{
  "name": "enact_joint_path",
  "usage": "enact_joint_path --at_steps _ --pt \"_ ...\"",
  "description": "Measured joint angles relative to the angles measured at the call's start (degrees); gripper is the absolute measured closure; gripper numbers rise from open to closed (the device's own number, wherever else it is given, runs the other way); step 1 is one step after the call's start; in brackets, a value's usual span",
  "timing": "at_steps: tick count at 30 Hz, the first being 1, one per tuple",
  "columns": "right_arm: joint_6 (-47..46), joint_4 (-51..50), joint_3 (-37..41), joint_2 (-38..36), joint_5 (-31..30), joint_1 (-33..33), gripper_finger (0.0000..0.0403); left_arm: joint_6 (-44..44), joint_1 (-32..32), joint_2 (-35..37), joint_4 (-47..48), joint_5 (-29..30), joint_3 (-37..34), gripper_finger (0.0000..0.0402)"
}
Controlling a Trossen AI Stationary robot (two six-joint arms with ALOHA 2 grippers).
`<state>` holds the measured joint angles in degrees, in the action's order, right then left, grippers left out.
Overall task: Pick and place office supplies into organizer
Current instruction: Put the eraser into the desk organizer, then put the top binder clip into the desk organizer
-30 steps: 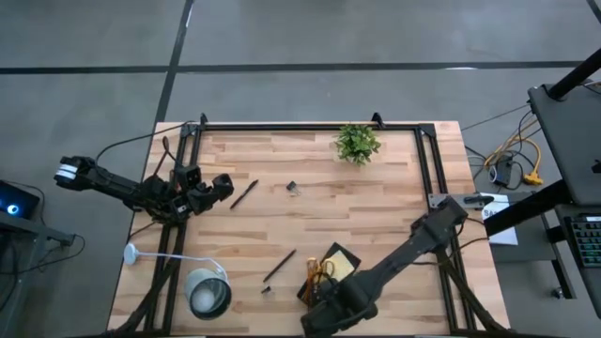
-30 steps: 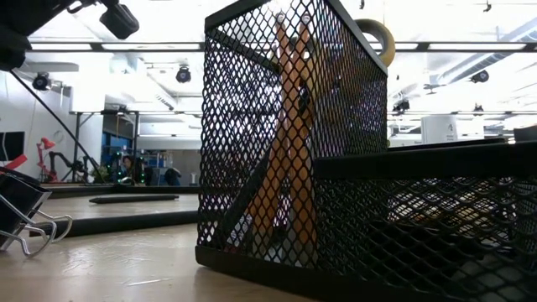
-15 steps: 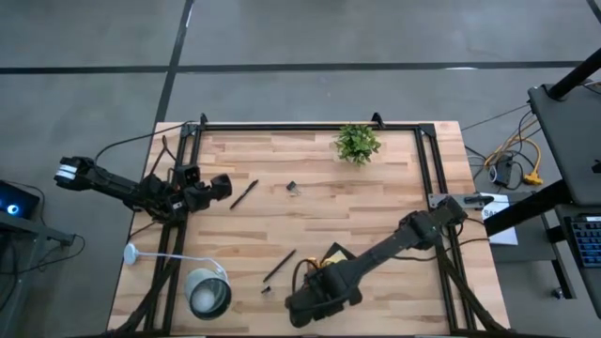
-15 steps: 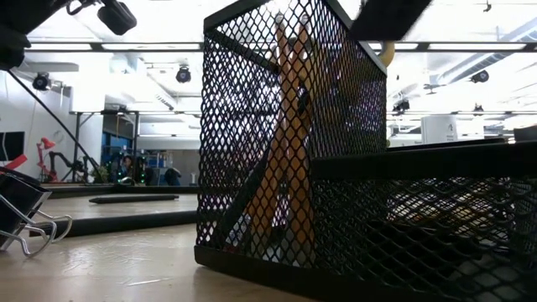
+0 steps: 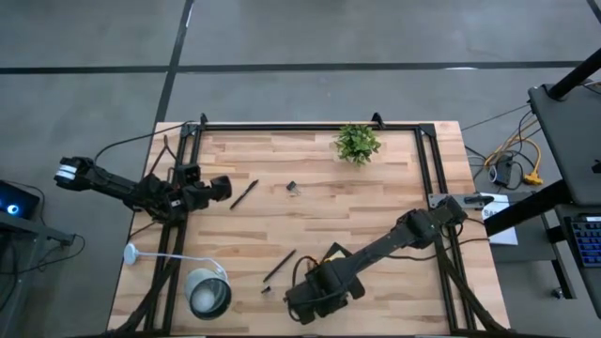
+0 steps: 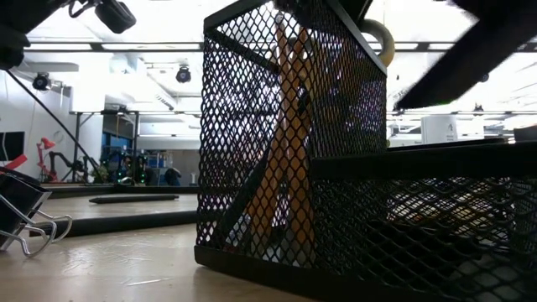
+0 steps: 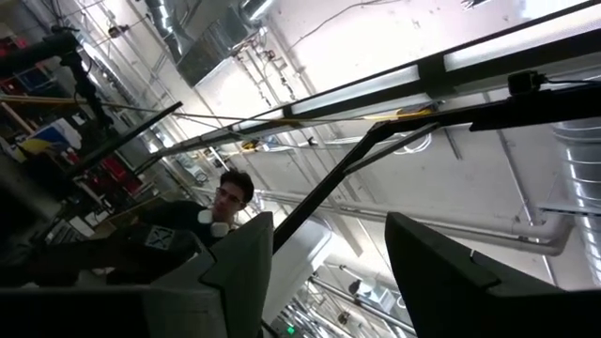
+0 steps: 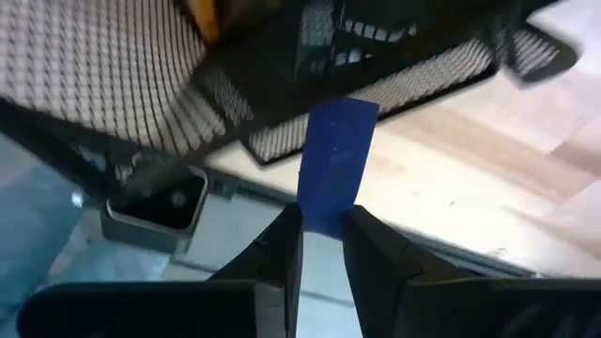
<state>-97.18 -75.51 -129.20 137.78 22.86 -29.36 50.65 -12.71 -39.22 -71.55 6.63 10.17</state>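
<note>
Since a second ago, the right end effector [image 5: 302,308] has moved lower at the organizer [image 5: 331,268], pinching a blue piece [image 8: 335,164]. Carry it above the mesh wall before releasing. Left end effector [image 5: 222,187] waits spread near the left edge.

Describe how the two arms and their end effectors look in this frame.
Both arms are dark, jointed and slender. The left arm has a white cylindrical part at the end away from its gripper and a cable looping beside it. The left end effector has two broad, dark, angular fingers; the right end effector has narrower dark fingers.
</note>
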Motion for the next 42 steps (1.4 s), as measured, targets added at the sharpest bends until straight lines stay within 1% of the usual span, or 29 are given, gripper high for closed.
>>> enact_joint_path --at_steps 4,7,10,16,25,28,33,37,42 --pt "0.0 1.7 0.8 0.0 2.7 0.6 0.0344 0.0 0.0 0.7 0.0 0.0 0.0 0.021" --pt "0.0 1.7 0.8 0.0 1.9 1.4 0.0343 0.0 0.0 1.2 0.0 0.0 0.0 0.021" --pt "0.5 1.7 0.6 0.0 0.6 2.0 0.0331 0.0 0.0 1.7 0.0 0.0 0.0 0.021" --pt "1.0 1.6 0.6 0.0 0.3 2.6 0.0294 0.0 0.0 1.9 0.0 0.0 0.0 0.021" --pt "1.0 1.2 0.6 -0.3 -0.4 2.3 0.0216 0.0 0.0 1.9 0.0 -0.2 0.0 0.021" --pt "0.8 0.5 0.6 -1.4 -2.3 1.5 0.0201 0.0 0.0 1.8 0.0 -0.2 0.0 0.021" --pt "-1.3 -0.9 0.6 -5.5 -5.3 1.2 0.0197 0.0 0.0 1.8 0.1 -0.3 0.0 0.021" --pt "-2.2 -2.9 0.6 -7.6 -5.6 1.4 0.0197 0.0 0.0 1.5 0.1 -0.3 0.0 0.021" --pt "0.1 -2.5 -1.7 -10.5 -9.7 1.9 0.0197 0.0 0.0 1.7 0.0 -1.7 0.0 0.021"
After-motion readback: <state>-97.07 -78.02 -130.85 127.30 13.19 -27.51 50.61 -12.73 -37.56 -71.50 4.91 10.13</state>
